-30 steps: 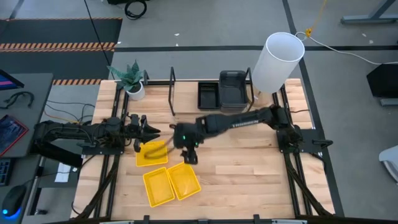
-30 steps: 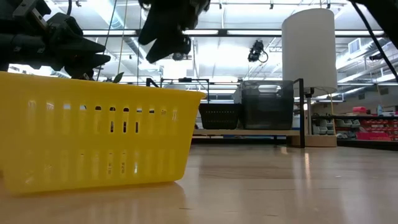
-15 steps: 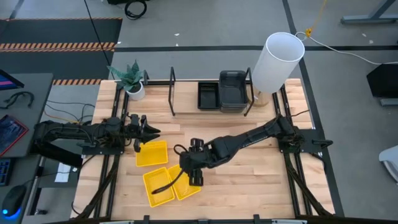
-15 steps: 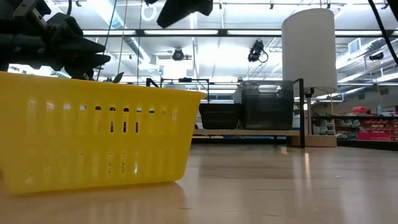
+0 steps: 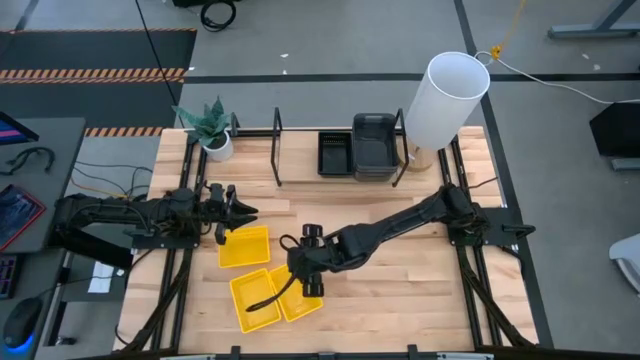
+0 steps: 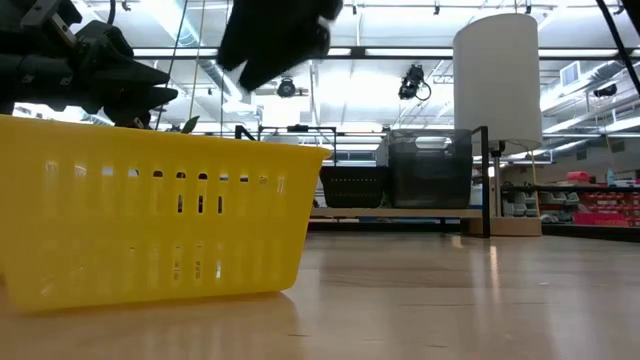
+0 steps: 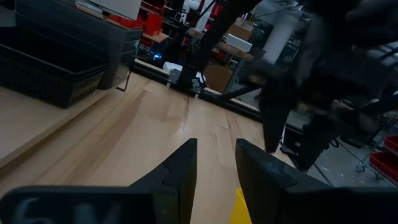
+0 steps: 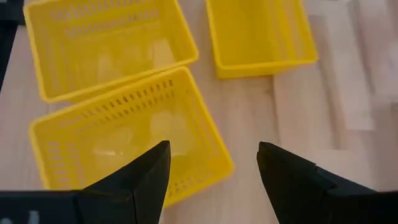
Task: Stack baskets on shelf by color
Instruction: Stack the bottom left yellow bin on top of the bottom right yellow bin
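Right wrist view: the right gripper (image 8: 211,168) has its jaws spread wide above a yellow basket (image 8: 134,134), with two more yellow baskets (image 8: 258,31) beside it near the table's front edge. The left gripper (image 5: 235,208), fingers nearly together and empty, waits by the left edge
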